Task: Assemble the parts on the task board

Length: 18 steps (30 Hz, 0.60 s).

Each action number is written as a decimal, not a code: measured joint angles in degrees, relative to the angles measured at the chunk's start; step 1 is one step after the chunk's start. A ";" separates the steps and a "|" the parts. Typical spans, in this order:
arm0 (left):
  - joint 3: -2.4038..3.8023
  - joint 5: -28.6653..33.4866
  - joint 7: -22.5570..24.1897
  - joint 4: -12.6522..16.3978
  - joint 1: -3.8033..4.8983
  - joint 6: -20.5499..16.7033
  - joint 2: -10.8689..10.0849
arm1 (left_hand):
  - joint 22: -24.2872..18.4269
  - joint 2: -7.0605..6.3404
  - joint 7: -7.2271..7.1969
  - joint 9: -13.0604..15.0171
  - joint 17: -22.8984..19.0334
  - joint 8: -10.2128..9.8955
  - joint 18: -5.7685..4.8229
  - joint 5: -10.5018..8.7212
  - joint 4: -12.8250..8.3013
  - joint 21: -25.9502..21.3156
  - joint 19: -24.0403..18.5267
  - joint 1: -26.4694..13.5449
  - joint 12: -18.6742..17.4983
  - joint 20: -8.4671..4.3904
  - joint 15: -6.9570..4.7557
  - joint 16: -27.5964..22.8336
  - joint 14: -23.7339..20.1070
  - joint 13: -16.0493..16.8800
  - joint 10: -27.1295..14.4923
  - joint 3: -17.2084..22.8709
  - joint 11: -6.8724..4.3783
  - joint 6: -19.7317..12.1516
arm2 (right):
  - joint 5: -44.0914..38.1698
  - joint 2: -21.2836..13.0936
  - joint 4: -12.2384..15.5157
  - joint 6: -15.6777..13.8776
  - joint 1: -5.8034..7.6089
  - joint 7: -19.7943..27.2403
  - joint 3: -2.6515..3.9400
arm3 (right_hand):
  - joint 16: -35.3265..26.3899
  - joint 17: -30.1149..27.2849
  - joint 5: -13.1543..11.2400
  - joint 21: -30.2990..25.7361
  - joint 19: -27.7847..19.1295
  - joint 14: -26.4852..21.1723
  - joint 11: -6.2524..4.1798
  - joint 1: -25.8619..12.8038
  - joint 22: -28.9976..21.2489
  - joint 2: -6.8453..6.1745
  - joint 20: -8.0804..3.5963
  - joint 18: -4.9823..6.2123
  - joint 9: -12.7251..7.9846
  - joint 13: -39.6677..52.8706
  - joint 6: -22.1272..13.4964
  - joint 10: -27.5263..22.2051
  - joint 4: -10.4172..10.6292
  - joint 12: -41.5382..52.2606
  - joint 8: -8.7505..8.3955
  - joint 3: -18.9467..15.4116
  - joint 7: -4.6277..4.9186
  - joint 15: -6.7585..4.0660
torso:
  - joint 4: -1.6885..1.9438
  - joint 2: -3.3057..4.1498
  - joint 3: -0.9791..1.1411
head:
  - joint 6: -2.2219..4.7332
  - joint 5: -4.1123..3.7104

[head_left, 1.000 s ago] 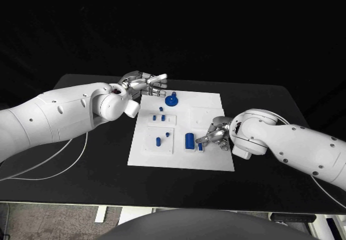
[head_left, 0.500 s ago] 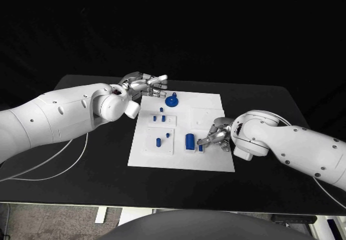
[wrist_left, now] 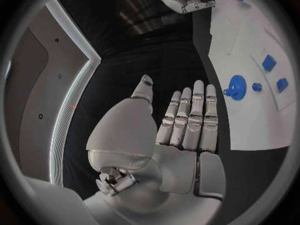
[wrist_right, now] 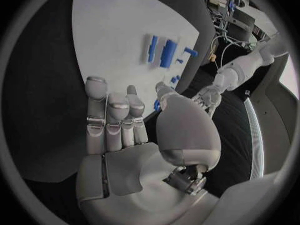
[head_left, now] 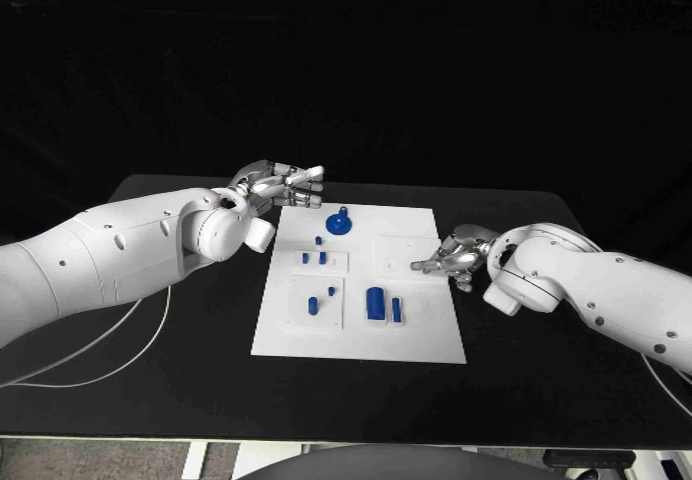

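Since a second ago our right hand (head_left: pixel 456 257) has moved away from the long blue parts and drawn back to the task board's (head_left: pixel 411 335) edge; it holds nothing, fingers straight and side by side, thumb apart. Our left hand (head_left: pixel 281 184) sits off the board's far corner, likewise bare, fingers straight and close together. Nearest its fingertips we see one round blue part with a knob (head_left: pixel 340 222). We count about eight blue parts on the board; two long ones (head_left: pixel 376 302) lie side by side just beside our right hand.
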 measured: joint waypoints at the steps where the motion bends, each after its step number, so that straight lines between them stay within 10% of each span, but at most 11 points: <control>1: 0.00 0.16 0.35 -0.20 0.00 -0.36 0.08 | 0.00 0.35 -0.10 0.00 0.00 0.00 0.00 0.00 -0.19 0.00 0.02 0.04 0.00 -0.01 -0.07 0.00 0.32 0.00 0.26 -0.19 -0.18 0.26 | 0.98 -0.01 -1.06 -0.68 0.18 1.90 0.35 | -1.08 -0.78 2.33 -1.71 0.00 -0.42 0.02 0.46 -0.63 1.66 0.00 0.00 0.00 -0.59 -0.01 -0.46 -1.52 -0.88 0.00 -2.69 -0.01 0.11 | -0.07 -0.08 0.00 | 0.32 -0.03; 4: -0.01 0.78 1.54 -1.07 0.00 -1.49 0.52 | 0.00 1.30 -0.29 0.00 0.00 0.00 0.00 0.27 -1.05 0.38 0.21 0.25 0.00 -0.21 -0.18 0.00 0.59 0.00 1.29 -0.80 -0.51 0.85 | 5.53 0.38 -5.54 -2.92 0.72 8.95 1.58 | -8.35 -6.18 4.82 -11.15 -0.22 -2.01 0.29 1.95 -5.57 5.69 0.21 0.84 -0.05 -6.90 -0.83 -3.67 -5.81 -9.41 0.00 -7.49 0.23 0.35 | -0.31 -0.43 -0.03 | 1.41 -0.15; 12: -0.01 2.32 3.85 -3.76 0.00 -3.46 1.38 | 0.00 1.96 -0.28 0.00 -0.41 0.00 0.00 0.46 -2.14 0.41 0.21 0.30 0.00 -0.20 0.45 0.00 -1.32 0.00 1.25 -1.62 -0.29 0.86 | 20.67 5.36 -20.57 -7.05 1.87 25.99 4.39 | -32.38 -19.90 8.90 -25.99 -6.97 -7.84 3.11 5.16 -26.79 9.18 4.02 0.90 -0.53 -33.57 -6.64 -10.26 -13.46 -33.29 0.32 -8.12 2.76 3.78 | -0.89 -1.73 -0.19 | 4.75 0.41; 16: 0.00 3.07 4.56 -5.20 -0.05 -4.07 1.57 | -0.01 1.96 -0.31 0.00 -0.51 0.00 -0.01 0.46 -2.32 0.41 -0.23 0.30 0.00 0.50 1.08 -0.23 -4.14 0.00 -1.95 -1.44 0.07 -0.28 | 27.84 8.54 -26.64 -7.47 1.90 32.67 5.82 | -49.84 -34.49 8.87 -26.02 -25.77 -18.51 8.57 5.16 -43.25 9.18 10.79 -0.02 -0.70 -54.77 -11.06 -16.73 -15.29 -49.30 0.17 -6.62 3.92 10.49 | -1.29 -2.32 -0.06 | 6.90 0.96; 18: 0.02 3.45 4.79 -6.36 -0.10 -4.22 2.09 | -0.03 1.96 -0.60 0.00 -0.74 0.00 0.73 0.46 -2.12 0.41 -0.83 0.30 0.00 1.10 1.29 -0.23 -6.29 0.00 -3.36 -1.14 0.06 -0.95 | 30.38 9.59 -28.42 -7.41 1.91 35.07 6.30 | -52.38 -46.32 8.48 -26.03 -29.52 -20.69 9.54 4.82 -54.26 9.52 13.99 1.79 -0.70 -62.88 -11.83 -18.42 -16.81 -50.51 0.17 -6.76 3.65 12.06 | -1.42 -2.65 0.04 | 7.81 1.17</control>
